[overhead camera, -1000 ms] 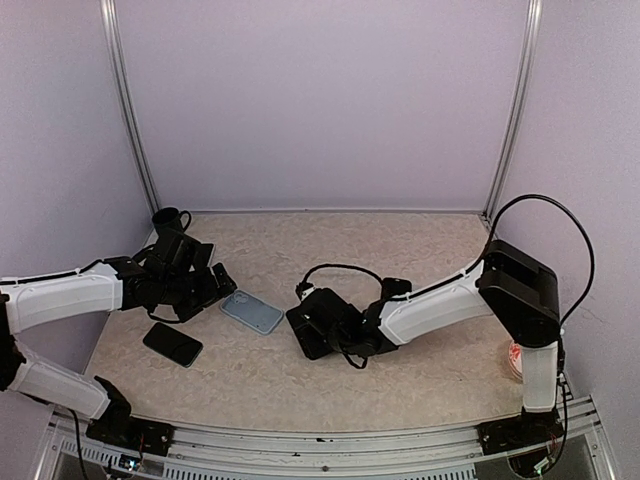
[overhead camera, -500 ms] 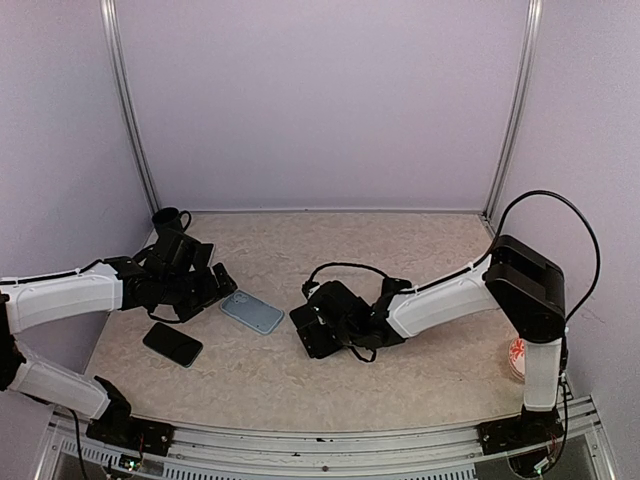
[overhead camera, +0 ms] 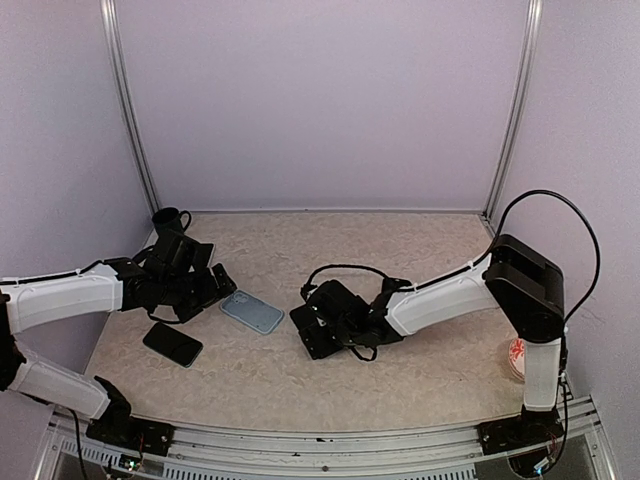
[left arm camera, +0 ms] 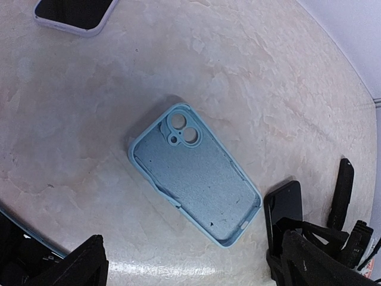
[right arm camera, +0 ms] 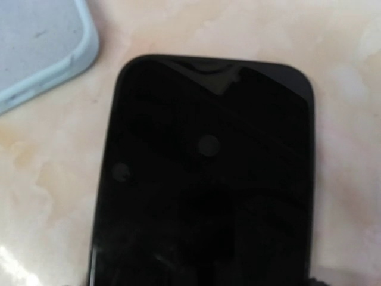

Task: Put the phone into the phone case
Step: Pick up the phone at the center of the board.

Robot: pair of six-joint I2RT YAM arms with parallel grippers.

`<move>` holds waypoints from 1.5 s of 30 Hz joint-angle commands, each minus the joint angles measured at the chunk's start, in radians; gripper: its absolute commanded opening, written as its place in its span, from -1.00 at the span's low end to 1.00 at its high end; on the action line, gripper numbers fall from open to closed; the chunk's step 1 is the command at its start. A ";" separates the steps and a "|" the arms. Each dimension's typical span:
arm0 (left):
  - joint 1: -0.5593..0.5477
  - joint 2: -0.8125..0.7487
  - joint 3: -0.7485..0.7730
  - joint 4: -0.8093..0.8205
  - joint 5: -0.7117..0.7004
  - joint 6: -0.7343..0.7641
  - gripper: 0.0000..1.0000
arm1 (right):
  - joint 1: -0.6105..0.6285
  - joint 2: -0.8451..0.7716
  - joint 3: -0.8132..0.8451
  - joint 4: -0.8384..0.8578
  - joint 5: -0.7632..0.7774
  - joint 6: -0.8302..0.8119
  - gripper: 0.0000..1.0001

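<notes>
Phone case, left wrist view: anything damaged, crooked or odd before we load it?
One thing stands out: a long side wall of the case looks bent inward. The phone case lies flat on the table, open side up and empty, with no visible cracks. The black phone lies flat beside one of its corners, close but not touching.

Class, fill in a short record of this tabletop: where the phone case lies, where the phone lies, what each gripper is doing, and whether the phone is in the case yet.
phone case: light blue, empty, open side up on the table
phone: black, flat on the table, close to the case but apart from it
left gripper: open, above the case, holding nothing
right gripper: low over the phone; its grip cannot be told
task state: phone not yet in the case
other: second dark phone near the left arm
</notes>
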 commanded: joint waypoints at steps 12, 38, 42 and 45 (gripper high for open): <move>0.007 0.007 -0.019 0.032 0.021 0.006 0.98 | 0.001 0.052 0.024 -0.070 0.031 -0.065 0.37; -0.019 0.108 -0.046 0.297 0.295 0.170 0.95 | 0.010 -0.276 -0.275 0.401 -0.085 -0.325 0.38; -0.032 0.138 -0.040 0.342 0.375 0.200 0.92 | 0.026 -0.292 -0.297 0.448 -0.126 -0.366 0.36; -0.053 0.152 -0.031 0.387 0.422 0.221 0.90 | 0.038 -0.297 -0.309 0.477 -0.141 -0.388 0.36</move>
